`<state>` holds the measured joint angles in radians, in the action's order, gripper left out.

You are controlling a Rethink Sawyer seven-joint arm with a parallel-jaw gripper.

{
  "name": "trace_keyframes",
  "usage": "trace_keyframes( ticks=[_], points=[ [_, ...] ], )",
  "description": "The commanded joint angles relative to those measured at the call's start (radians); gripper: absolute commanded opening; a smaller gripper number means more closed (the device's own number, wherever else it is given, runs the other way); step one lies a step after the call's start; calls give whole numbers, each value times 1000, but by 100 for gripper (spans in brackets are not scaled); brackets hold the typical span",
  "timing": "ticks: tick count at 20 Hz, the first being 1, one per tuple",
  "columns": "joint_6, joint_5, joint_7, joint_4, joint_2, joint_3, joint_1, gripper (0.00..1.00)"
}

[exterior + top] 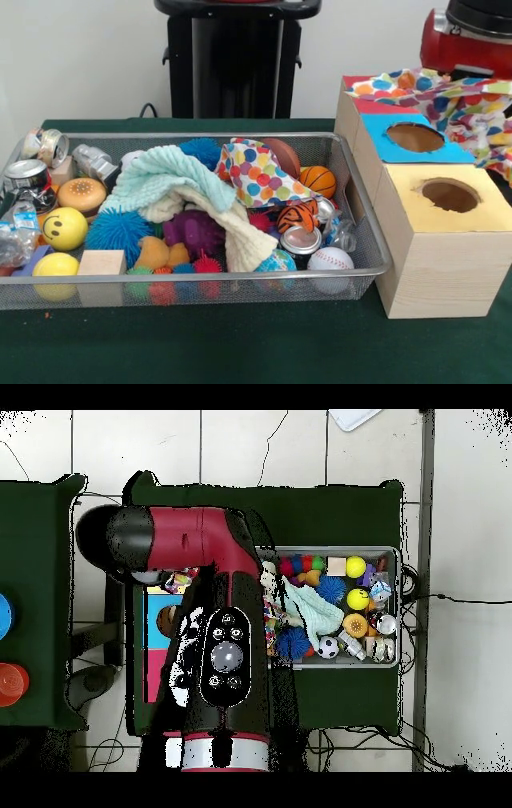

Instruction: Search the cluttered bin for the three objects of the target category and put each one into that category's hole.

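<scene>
A silver wire mesh bin (352,210) sits on a dark green table (240,344) and it is full of toys and bits. A soft mint green cloth (164,178) and a cream knitted cloth (232,228) lie piled in the middle, and a cloth with bright coloured dots (258,174) lies behind them. At the bin's right end are an orange basketball (318,181), a white baseball with red stitching (330,259), a small globe ball (277,262) and a shiny crushed tin can (301,239). At the left end are a yellow smiley-face ball (64,228), a fuzzy blue spiky ball (118,232), a toy burger (82,194), a plain wooden block (102,262) and more crushed cans (26,176).

Just beside the bin on the right stand wooden boxes. The near one has a yellow top with a round hole (450,194). The next has a blue top with a round hole (414,137). A dotted cloth hangs from the robot's claw over the boxes.

From above, the red and black robot arm (205,584) stretches over the boxes. Its claw is hidden, so I cannot tell if it is spread or pressed together.
</scene>
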<state>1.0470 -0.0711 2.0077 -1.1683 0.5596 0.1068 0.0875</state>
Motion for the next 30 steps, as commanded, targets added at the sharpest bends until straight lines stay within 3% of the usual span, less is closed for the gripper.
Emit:
trace_keyframes(
  ticks=[1,11,23,30],
  points=[
    [-72,2,44,-124,-51,-82,-47,0],
    [-116,45,-18,-76,-124,-91,-89,0],
    [-136,84,1,-80,-151,-65,-62,0],
    [-85,82,67,-13,-182,-53,-33,0]
  ],
)
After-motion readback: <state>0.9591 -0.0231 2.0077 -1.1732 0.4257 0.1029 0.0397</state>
